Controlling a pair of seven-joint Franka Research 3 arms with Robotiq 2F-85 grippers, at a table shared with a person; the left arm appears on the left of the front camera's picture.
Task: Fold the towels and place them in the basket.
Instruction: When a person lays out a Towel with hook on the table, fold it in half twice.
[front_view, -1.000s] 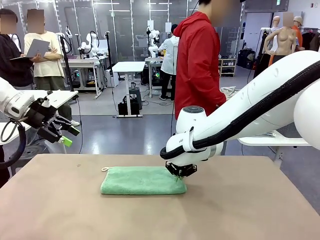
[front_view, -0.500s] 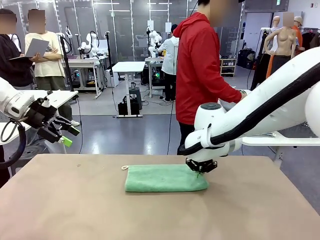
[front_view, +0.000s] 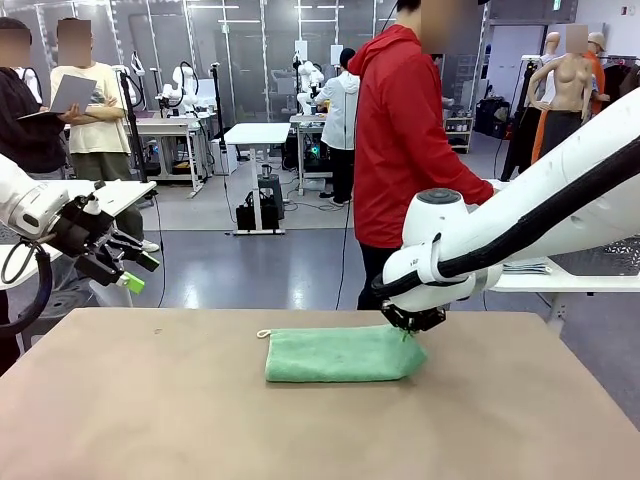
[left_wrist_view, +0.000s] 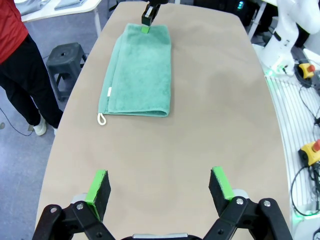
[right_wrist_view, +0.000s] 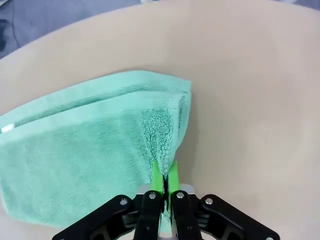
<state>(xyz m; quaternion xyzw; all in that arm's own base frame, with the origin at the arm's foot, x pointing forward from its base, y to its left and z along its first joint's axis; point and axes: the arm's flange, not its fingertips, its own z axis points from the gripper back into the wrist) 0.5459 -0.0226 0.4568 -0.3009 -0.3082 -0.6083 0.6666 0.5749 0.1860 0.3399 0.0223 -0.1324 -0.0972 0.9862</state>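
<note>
A mint green towel (front_view: 340, 355), folded into a long strip, lies on the tan table, its cord loop at its left end. My right gripper (front_view: 413, 325) is shut on the towel's right edge, pinching a ridge of cloth (right_wrist_view: 161, 145) between the green pads. In the left wrist view the same towel (left_wrist_view: 140, 70) lies far ahead with its loop (left_wrist_view: 101, 119) nearest, and the right gripper (left_wrist_view: 148, 17) sits on its far end. My left gripper (front_view: 128, 265) hangs open off the table's left side, well above the surface; its pads (left_wrist_view: 99, 186) stand wide apart with nothing between them. The basket is partly in view behind my right arm.
A person in a red jacket (front_view: 400, 140) stands at the table's far edge, right behind the right arm. A dark stool (left_wrist_view: 67, 55) stands on the floor beside the table. Bare tabletop (front_view: 150, 420) spreads to the left and front of the towel.
The right gripper has dragged the green towel to the right across the table, about a hand's width each half second. The left arm has stayed still.
</note>
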